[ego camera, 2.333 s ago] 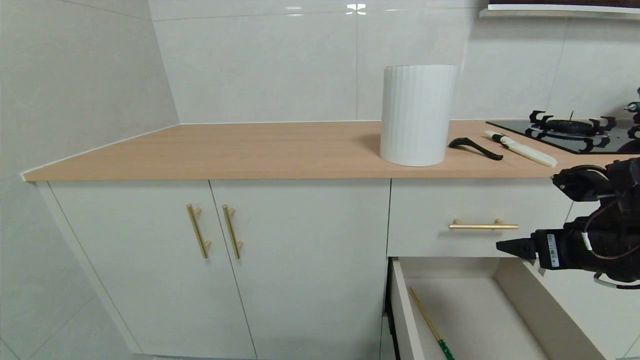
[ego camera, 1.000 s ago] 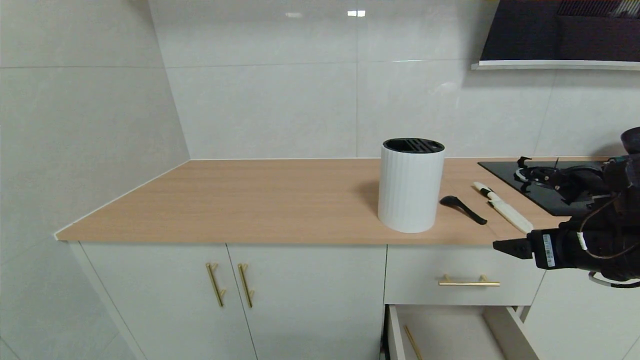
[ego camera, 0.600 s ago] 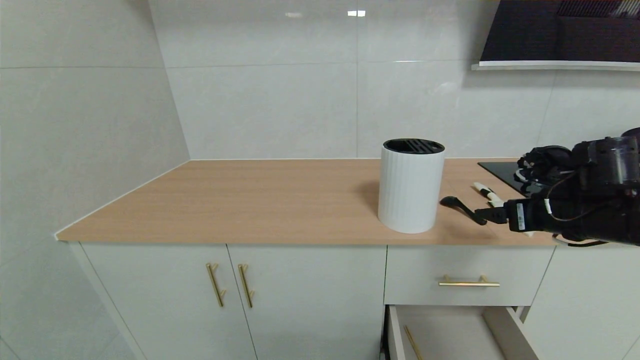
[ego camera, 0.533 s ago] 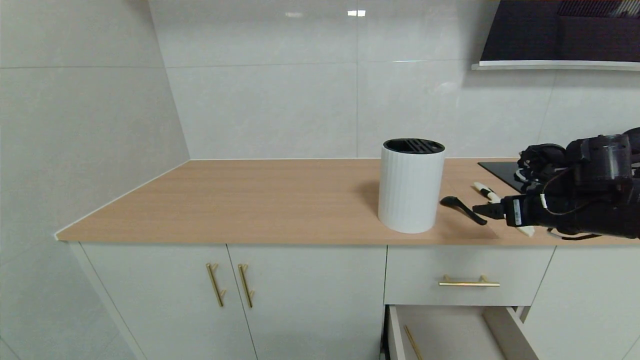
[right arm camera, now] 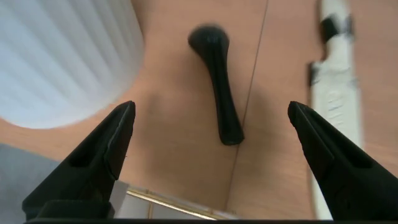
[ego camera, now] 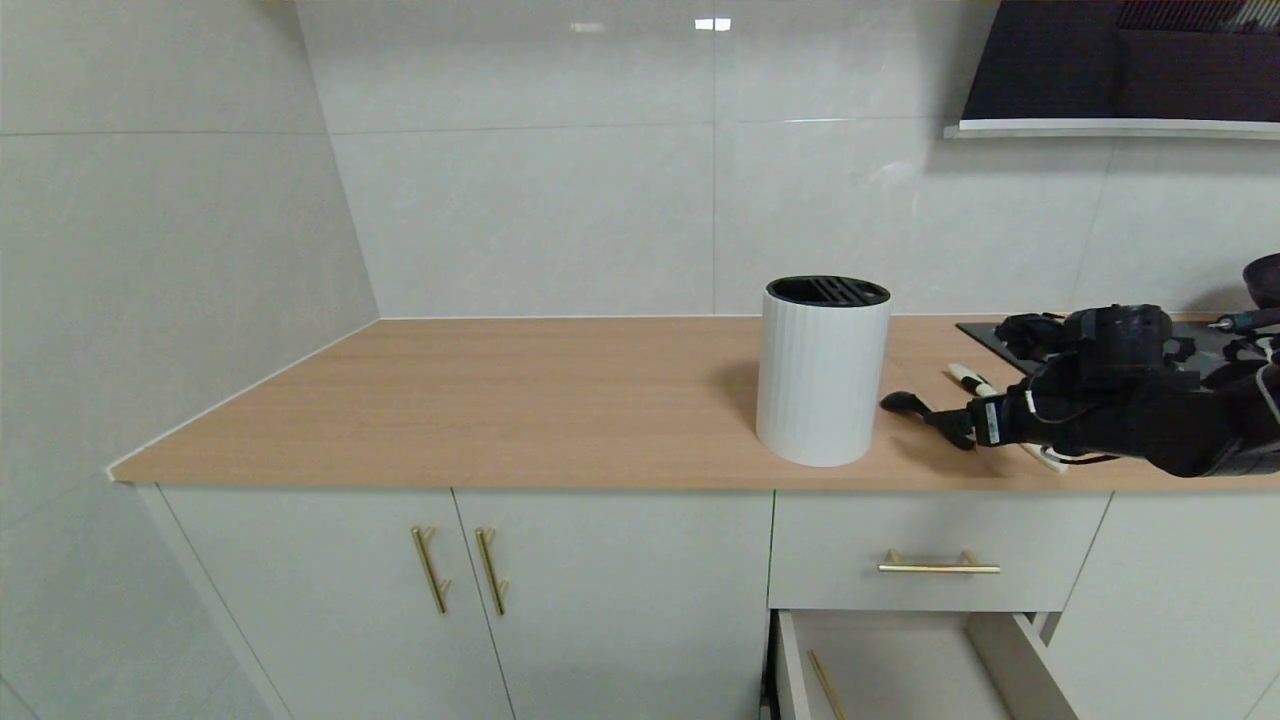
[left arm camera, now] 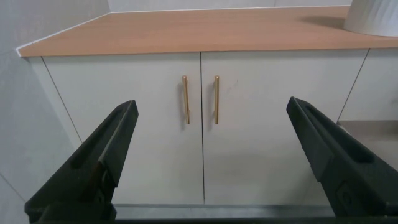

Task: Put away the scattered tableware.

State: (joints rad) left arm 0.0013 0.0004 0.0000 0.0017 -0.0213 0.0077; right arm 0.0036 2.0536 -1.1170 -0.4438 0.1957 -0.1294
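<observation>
A black spoon (ego camera: 915,406) lies on the wooden counter (ego camera: 560,400), just right of a white ribbed holder (ego camera: 822,372). Beyond it lies a white knife (ego camera: 968,381), partly hidden by my right arm. My right gripper (ego camera: 962,424) hovers low over the spoon's handle end. In the right wrist view it (right arm camera: 210,109) is open, its fingers either side of the spoon (right arm camera: 216,81), with the knife (right arm camera: 336,81) and holder (right arm camera: 62,56) to the sides. My left gripper (left arm camera: 211,106) is open and empty, facing the cabinet doors (left arm camera: 199,124).
Below the counter's right part a drawer (ego camera: 795,655) stands open with a chopstick (ego camera: 825,685) inside. A black stove (ego camera: 990,334) sits at the far right under a range hood (ego camera: 1120,70). The counter's left half is bare wood.
The head camera rose early on. My right gripper moved left over the spoon's handle.
</observation>
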